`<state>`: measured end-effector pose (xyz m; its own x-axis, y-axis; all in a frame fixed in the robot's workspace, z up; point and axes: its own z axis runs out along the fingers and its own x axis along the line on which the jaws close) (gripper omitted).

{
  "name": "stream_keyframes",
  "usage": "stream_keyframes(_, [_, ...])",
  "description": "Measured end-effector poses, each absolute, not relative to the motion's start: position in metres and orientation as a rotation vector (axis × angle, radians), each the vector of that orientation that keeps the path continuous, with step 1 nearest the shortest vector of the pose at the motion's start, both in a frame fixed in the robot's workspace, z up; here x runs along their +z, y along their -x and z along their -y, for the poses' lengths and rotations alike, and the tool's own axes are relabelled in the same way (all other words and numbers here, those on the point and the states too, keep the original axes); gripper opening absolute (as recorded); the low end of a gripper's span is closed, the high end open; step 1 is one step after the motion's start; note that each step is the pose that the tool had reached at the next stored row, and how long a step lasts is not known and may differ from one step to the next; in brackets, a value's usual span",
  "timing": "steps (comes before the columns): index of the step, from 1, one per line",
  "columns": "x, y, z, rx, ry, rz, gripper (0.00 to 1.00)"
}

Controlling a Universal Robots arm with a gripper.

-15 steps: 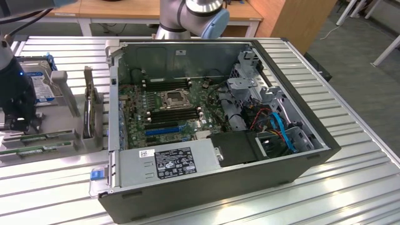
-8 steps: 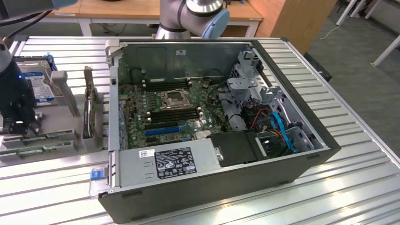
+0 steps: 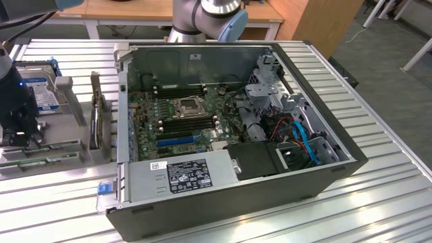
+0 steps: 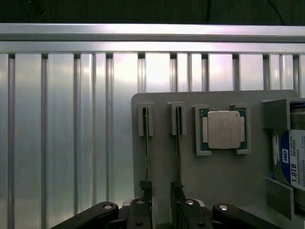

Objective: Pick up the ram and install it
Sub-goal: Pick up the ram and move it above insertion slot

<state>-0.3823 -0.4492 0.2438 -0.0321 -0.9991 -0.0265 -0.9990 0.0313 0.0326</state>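
Ram (image 4: 146, 148): thin green stick on edge in holder (image 4: 228, 176) slot; second stick (image 4: 178, 143) in next slot, CPU (image 4: 222, 130) beyond. Jaws apart, empty, hovering above both sticks; each fingertip (image 4: 145, 187) seems lined up over one stick, not astride it. Exterior view: holder at 9 o'clock of open case (image 3: 270, 202), on slatted desk (image 3: 378, 202). Risk: descending so, fingertip likely strikes stick edge, chipping or tilting it.
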Motion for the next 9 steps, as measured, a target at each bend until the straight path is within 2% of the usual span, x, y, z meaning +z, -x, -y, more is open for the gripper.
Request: stream_keyframes(9, [0.2369,0.3823,0.4511,-0.067,-2.184,2.254,0.29])
